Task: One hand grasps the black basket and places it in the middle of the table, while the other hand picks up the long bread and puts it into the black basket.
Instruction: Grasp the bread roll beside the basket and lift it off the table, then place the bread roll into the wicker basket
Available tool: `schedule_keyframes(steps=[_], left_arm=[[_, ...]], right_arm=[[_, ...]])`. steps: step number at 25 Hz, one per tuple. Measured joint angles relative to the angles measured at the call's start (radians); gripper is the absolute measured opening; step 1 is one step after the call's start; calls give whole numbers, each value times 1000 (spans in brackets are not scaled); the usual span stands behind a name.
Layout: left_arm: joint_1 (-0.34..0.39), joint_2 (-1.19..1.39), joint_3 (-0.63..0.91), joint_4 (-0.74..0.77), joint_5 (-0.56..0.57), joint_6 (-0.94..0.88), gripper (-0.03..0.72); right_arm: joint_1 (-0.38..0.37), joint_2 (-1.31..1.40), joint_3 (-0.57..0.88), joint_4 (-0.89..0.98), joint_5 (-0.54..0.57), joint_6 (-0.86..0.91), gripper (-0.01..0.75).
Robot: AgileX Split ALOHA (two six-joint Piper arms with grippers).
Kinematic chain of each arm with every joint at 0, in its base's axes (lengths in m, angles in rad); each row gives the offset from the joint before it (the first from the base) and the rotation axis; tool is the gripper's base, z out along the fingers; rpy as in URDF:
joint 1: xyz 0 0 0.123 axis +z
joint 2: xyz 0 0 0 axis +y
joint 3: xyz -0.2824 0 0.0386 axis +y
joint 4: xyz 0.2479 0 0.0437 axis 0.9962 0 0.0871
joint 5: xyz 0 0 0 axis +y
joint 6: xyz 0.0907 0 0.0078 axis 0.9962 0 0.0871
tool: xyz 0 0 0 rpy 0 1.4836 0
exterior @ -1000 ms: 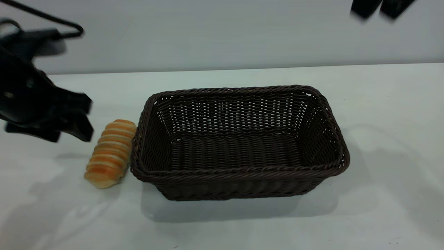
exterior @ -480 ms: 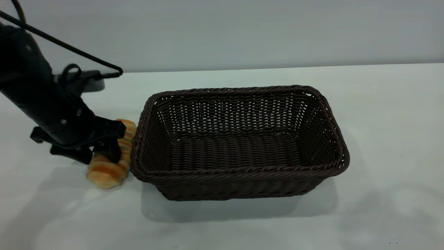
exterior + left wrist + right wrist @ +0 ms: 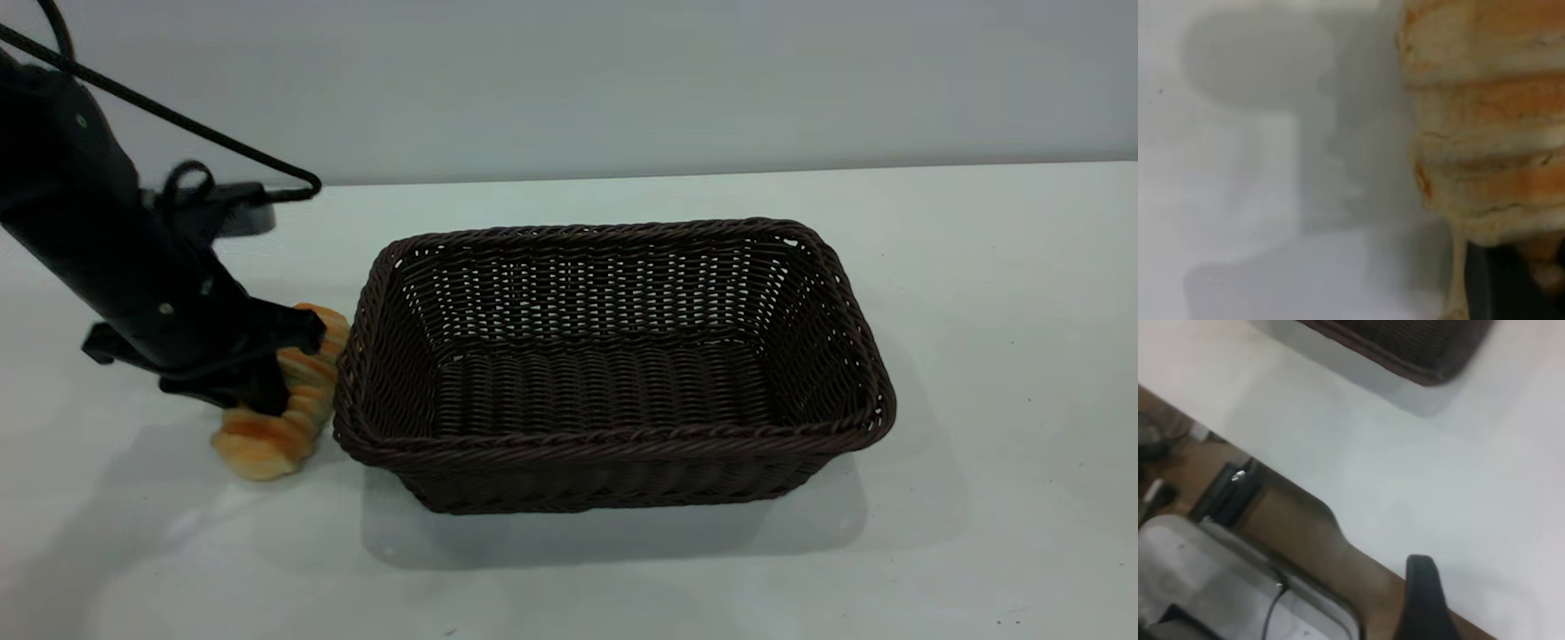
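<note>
The left hand is clamped across the long bread, which lies on the desk touching the black basket's left rim; gripping its middle should keep it level for lifting; the right hand is away, open.

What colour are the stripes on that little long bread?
Golden-orange with pale cream ridges on the small oblong bread; clearest in the left wrist view.

The black basket is woven wicker, matt and ribbed. The long bread looks soft, ridged, faintly glazed. The counter is smooth, slightly sheened.
</note>
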Motion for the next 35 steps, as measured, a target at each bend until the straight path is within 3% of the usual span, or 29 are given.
schedule_keyframes(steps=[6,10,16,20,24,29,32,35], left_arm=[[60,-234,3,63,93,25,93],[39,-411,3,74,122,25,91],[-173,-456,4,44,118,25,88],[-325,-368,5,-21,31,25,87],[-421,-238,5,-88,-73,24,87],[-476,-115,5,-103,-139,24,89],[-479,-101,5,-103,-149,24,151],[-476,-117,5,-103,-166,24,312]], right_arm=[[0,-226,174,-71,0,34,556],[0,-325,281,-74,0,60,556],[0,-394,303,-93,-37,74,557],[0,-397,305,-106,-39,83,557],[0,-399,335,-107,-87,103,557],[0,-399,337,-110,-100,115,558],[0,-399,337,-111,-100,117,558],[0,-400,337,-111,-100,118,558]])
